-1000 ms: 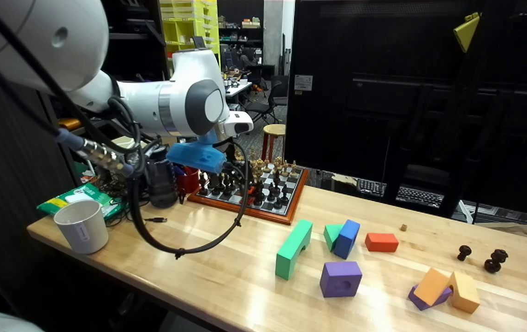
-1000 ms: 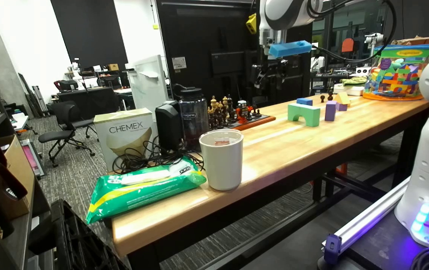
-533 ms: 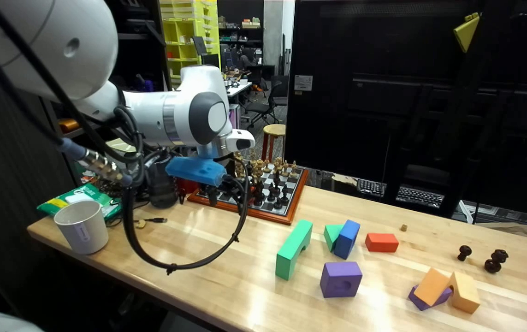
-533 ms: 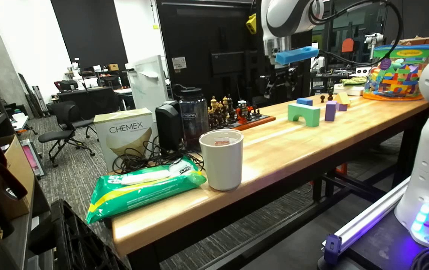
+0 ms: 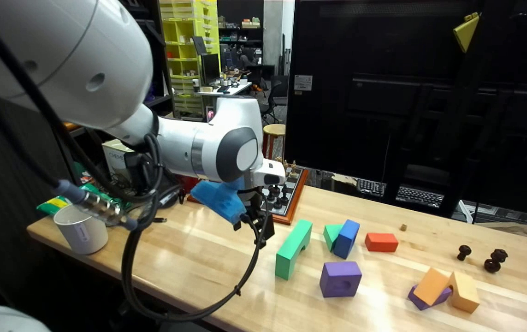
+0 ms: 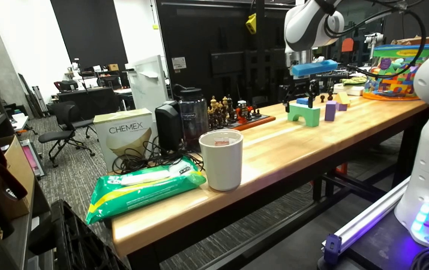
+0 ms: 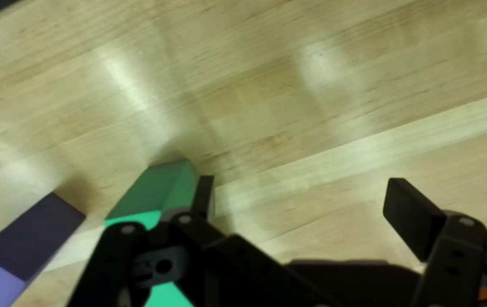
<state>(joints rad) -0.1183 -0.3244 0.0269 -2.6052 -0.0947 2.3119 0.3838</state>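
- Green and up close, the arch (image 5: 293, 242) is standing on its legs on the table (image 5: 198, 258), nearest of all to the gripper (image 7: 301, 189).
- The gripper itself is hanging wide over the table, its jaws standing well apart, with pale wood showing between them in the wrist view.
- One jaw is overlapping the arch in that view, and the arch is lying outside the gap; whether the two are touching, there is no telling.
- A purple block (image 5: 337, 272) is sitting near the arch, showing a round hollow in its face in an exterior view.
- Also near the arch, a blue block (image 5: 346, 239) is standing right beside a green wedge (image 5: 331, 235), and a red block (image 5: 381, 242) is lying a little farther along.
- Beyond the gripper, the chessboard (image 5: 296, 198) is peeking out from behind the arm (image 5: 185, 143), its reddish border showing.
- And down at the table's end in an exterior view, the cup (image 6: 222, 165) is standing upright next to a green pack (image 6: 146, 187), the bottle (image 6: 193, 123) rising behind.
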